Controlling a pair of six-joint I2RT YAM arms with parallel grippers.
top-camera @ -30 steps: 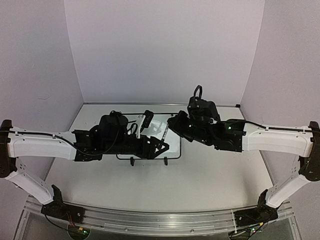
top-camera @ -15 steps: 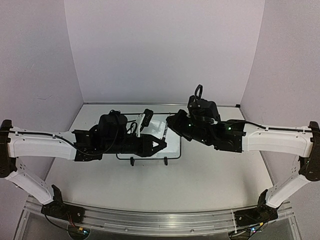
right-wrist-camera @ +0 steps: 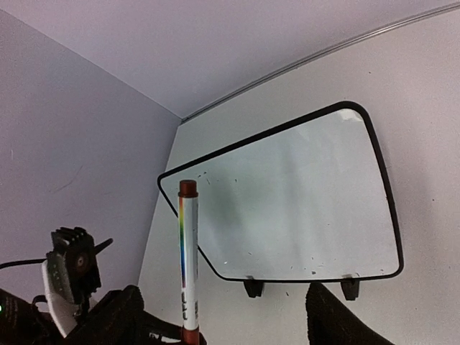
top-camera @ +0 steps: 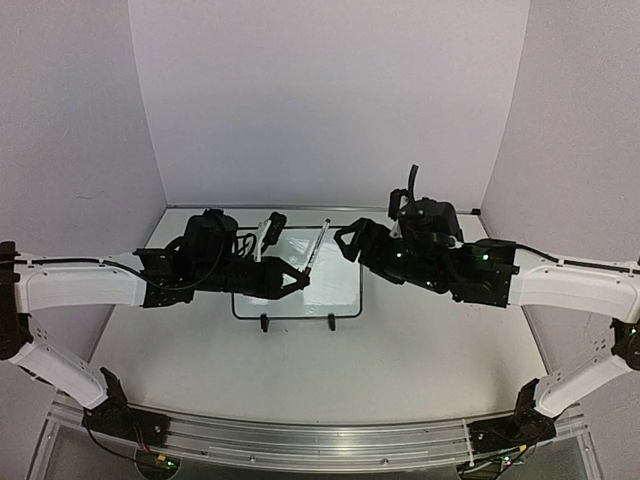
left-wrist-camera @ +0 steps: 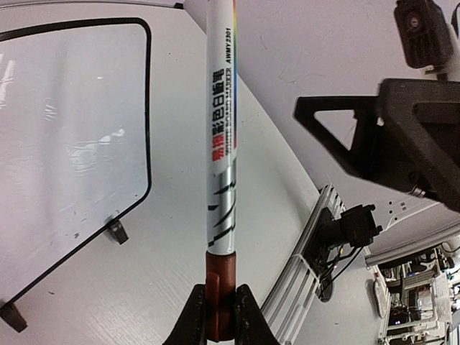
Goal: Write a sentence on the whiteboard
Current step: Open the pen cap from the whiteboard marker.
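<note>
Lying near the middle of the table, the whiteboard (top-camera: 322, 292) has its two feet (top-camera: 264, 323) on its 6 o'clock edge. Its face is bare apart from a few faint specks, and no sentence shows in any view. Above the board, the marker (top-camera: 317, 245) stands tilted, its free end leaning toward 1 o'clock. The left gripper (top-camera: 298, 282) reaches in from 9 o'clock, its fingers (left-wrist-camera: 194, 320) clamped on the marker's reddish-brown end. The right gripper (top-camera: 350, 242), at the board's 2 o'clock corner, has its jaws wide apart and holds nothing. Both ends of the marker look reddish-brown, so whether the writing tip is uncovered cannot be told. The main risks are judged as follows. The grip sits at the very end of a long barrel, so pressure at the tip could pivot the marker in the jaws. The board looks light, nothing holds it down, and a stroke could push it across the table. A capped tip would leave no mark. The table (top-camera: 430, 350) is pale, matte and flat, with plain lilac walls (top-camera: 320, 100) at 9, 12 and 3 o'clock. An aluminium rail (top-camera: 300, 440) runs along the 6 o'clock edge.
</note>
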